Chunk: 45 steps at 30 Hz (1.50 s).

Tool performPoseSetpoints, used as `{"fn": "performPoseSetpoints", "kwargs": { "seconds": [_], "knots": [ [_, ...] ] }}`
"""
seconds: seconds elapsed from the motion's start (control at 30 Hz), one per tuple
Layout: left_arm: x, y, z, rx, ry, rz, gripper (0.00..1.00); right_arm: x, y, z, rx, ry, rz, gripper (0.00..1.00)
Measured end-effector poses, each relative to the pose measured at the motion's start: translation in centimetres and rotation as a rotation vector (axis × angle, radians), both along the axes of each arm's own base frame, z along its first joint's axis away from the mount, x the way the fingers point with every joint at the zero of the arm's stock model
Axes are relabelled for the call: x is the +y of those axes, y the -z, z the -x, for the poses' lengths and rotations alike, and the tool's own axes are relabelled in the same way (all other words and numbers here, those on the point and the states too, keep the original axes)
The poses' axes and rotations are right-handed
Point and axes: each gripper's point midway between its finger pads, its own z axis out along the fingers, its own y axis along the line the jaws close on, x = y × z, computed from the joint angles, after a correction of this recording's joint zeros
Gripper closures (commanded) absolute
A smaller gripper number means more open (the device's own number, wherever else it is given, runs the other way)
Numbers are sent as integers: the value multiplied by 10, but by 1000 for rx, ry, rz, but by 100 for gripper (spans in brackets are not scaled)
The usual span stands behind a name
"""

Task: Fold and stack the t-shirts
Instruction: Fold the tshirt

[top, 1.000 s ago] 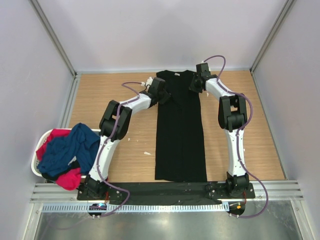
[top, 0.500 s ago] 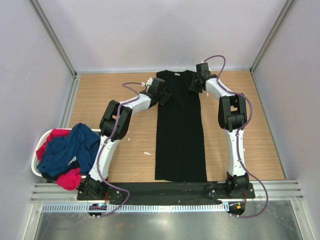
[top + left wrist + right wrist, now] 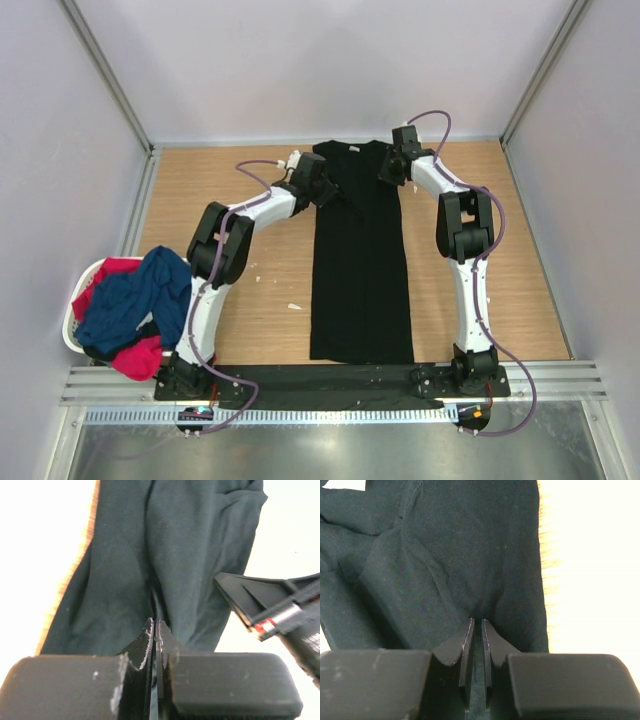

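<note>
We see the black t-shirt [image 3: 360, 260] lying flat on the surface [image 3: 520, 250] as a long narrow strip. Its sleeves seem to be folded in, with the collar at its far end and the hem at its near end. The left gripper [image 3: 155, 626] is pressed together, empty, just above a raised ridge of cloth at the shirt's left shoulder. The right gripper [image 3: 476, 622] pinches a pucker of the same cloth at the right shoulder.

We judge the shirt light, soft and limp. It will sag between 2 holds and drag on the wood, so the 2 shoulder corners are the right places to take it, lifted evenly to carry the collar end toward the hem. A thin pinch could slip.

Well off the shirt's left side, near its hem end, the navy t-shirt [image 3: 130, 300] and the red-pink t-shirt [image 3: 140, 358] lie heaped in the white basket [image 3: 72, 322].
</note>
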Motion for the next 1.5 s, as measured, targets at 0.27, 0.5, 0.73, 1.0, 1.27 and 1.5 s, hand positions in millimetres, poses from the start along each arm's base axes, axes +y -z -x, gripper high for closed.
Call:
{"fn": "performPoseSetpoints", "kwargs": {
  "seconds": [0.27, 0.5, 0.73, 1.0, 1.27, 1.5],
  "knots": [
    [14, -21, 14, -25, -18, -10, 100, 0, 0, 0, 0, 0, 0, 82],
    [31, -4, 38, 24, -30, -50, 100, 0, 0, 0, 0, 0, 0, 82],
    [34, 7, 50, 55, -25, -65, 100, 0, 0, 0, 0, 0, 0, 82],
    [36, 12, 56, 81, -27, -82, 100, 0, 0, 0, 0, 1, 0, 82],
    [42, 20, 64, 123, -33, -108, 100, 0, 0, 0, 3, 0, 0, 82],
    [47, 10, 70, 129, -38, -120, 97, 0, 0, 0, 6, 0, 1, 82]
  ]
}}
